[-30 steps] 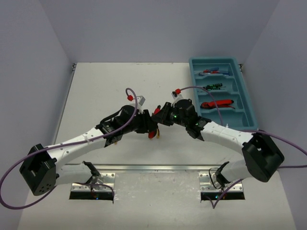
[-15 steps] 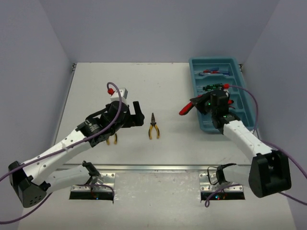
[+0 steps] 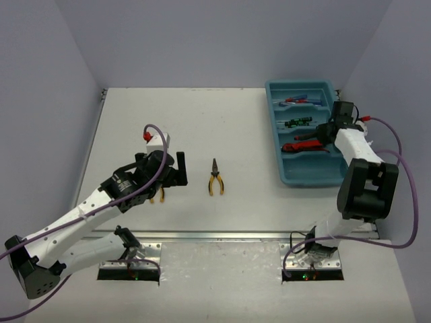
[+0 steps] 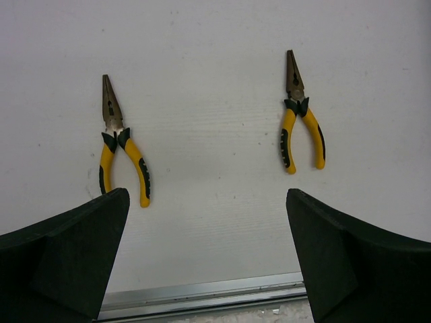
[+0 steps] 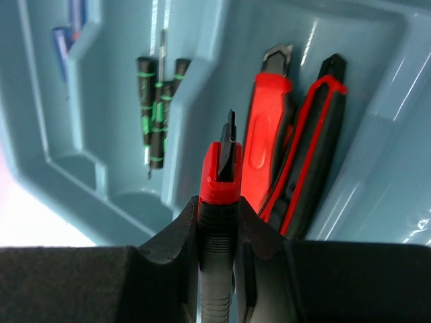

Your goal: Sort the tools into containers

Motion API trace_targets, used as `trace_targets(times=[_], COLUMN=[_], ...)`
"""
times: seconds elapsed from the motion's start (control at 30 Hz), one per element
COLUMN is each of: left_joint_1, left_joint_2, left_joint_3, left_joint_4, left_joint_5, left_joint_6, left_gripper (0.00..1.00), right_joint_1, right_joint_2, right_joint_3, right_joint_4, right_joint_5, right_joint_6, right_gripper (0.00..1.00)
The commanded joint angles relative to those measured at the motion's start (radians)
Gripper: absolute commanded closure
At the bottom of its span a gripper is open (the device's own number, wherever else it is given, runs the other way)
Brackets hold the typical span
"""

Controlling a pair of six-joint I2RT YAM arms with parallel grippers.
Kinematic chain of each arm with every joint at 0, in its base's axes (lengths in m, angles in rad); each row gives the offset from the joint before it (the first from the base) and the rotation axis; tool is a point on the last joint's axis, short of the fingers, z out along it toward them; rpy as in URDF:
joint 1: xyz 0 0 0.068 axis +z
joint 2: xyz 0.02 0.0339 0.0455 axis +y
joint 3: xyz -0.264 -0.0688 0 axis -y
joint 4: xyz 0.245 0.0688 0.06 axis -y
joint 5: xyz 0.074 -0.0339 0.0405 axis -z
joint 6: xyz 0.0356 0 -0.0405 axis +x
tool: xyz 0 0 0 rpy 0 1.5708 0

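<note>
Two yellow-handled pliers lie on the table: one (image 4: pixel 300 124) (image 3: pixel 215 179) in the middle, the other (image 4: pixel 124 151) (image 3: pixel 159 196) partly under my left arm. My left gripper (image 4: pixel 207 202) (image 3: pixel 168 168) hangs open above and between them, holding nothing. My right gripper (image 5: pixel 221 222) (image 3: pixel 323 132) is shut on a red-and-grey utility knife (image 5: pixel 221 176), held over the teal tray (image 3: pixel 304 176). Below it, two red utility knives (image 5: pixel 269 134) lie in one compartment. Black-green screwdrivers (image 5: pixel 158 114) fill the one beside it, and blue-handled ones (image 5: pixel 64 40) lie farther off.
A metal rail (image 4: pixel 202 293) runs along the table's near edge just below my left gripper. The tray stands at the table's far right, next to the side wall. The compartment nearest the arms (image 3: pixel 315 163) holds no tools.
The two grippers have parted from the table's middle. My left gripper opened and drew back to the left. My right arm swung right with the red knife to above the tray.
</note>
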Motion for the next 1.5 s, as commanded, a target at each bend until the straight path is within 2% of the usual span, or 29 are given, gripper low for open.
trace_targets(times=[0.0, 0.03, 0.13, 0.17, 0.23, 0.3, 0.43, 0.53, 0.6, 0.7, 0.77, 0.87, 0.97, 1.0, 1.07, 1.2, 1.4, 1.47], left_joint_1=[-0.006, -0.006, -0.006, -0.006, -0.007, -0.008, -0.006, -0.004, -0.003, -0.003, -0.003, -0.004, -0.006, -0.006, -0.009, -0.01, -0.016, -0.017], left_joint_2=[-0.026, -0.027, -0.026, -0.022, -0.018, -0.018, -0.021, -0.002, 0.037, 0.077, 0.15, 0.244, 0.409, 0.42, 0.571, 0.747, 0.886, 0.901], left_joint_3=[-0.01, -0.012, -0.015, -0.015, -0.015, -0.015, -0.016, -0.012, -0.004, -0.017, -0.045, -0.051, -0.02, -0.005, 0.051, 0.164, 0.244, 0.254], left_joint_4=[0.042, 0.046, 0.05, 0.05, 0.049, 0.049, 0.053, 0.057, 0.046, 0.08, 0.154, 0.23, 0.281, 0.29, 0.3, 0.294, 0.306, 0.309], left_joint_5=[0.0, 0.002, 0.003, 0.004, 0.002, -0.002, -0.018, -0.029, -0.026, 0.029, 0.104, 0.169, 0.196, 0.198, 0.189, 0.181, 0.209, 0.214], left_joint_6=[0.021, 0.024, 0.026, 0.026, 0.026, 0.024, 0.016, -0.005, -0.042, -0.116, -0.145, -0.181, -0.179, -0.178, -0.165, -0.126, -0.099, -0.094], left_gripper=[0.0, 0.0, 0.0, 0.0, 0.0, 0.0, 0.0, 0.0, 0.0, 0.0, 0.0, 0.0, 0.03, 0.03, 0.1, 0.21, 0.23, 0.28], right_joint_1=[-0.031, -0.037, -0.042, -0.042, -0.042, -0.041, -0.026, 0.049, 0.108, 0.233, 0.309, 0.367, 0.364, 0.364, 0.364, 0.365, 0.366, 0.366], right_joint_2=[0.036, 0.043, 0.046, 0.045, 0.036, 0.026, -0.063, -0.108, -0.12, -0.145, -0.186, -0.271, -0.331, -0.336, -0.385, -0.43, -0.502, -0.514], right_joint_3=[0.079, 0.083, 0.101, 0.113, 0.135, 0.144, 0.142, 0.156, 0.171, 0.184, 0.138, 0.037, -0.108, -0.117, -0.2, -0.257, -0.304, -0.306], right_joint_4=[-0.047, -0.047, -0.047, -0.046, -0.036, -0.016, 0.01, 0.021, 0.003, -0.105, -0.166, -0.194, -0.201, -0.202, -0.196, -0.192, -0.198, -0.206], right_joint_5=[-0.018, -0.028, -0.057, -0.07, -0.121, -0.147, -0.212, -0.265, -0.315, -0.311, -0.259, -0.14, -0.062, -0.059, -0.114, -0.287, -0.316, -0.325], right_joint_6=[0.03, 0.023, -0.01, -0.024, -0.07, -0.097, -0.187, -0.319, -0.465, -0.593, -0.7, -0.743, -0.728, -0.726, -0.744, -0.771, -0.811, -0.814], right_gripper=[1.0, 0.96, 0.6, 0.51, 0.41, 0.37, 0.14, 0.02, 0.01, 0.01, 0.01, 0.01, 0.01, 0.01, 0.01, 0.01, 0.01, 0.01])
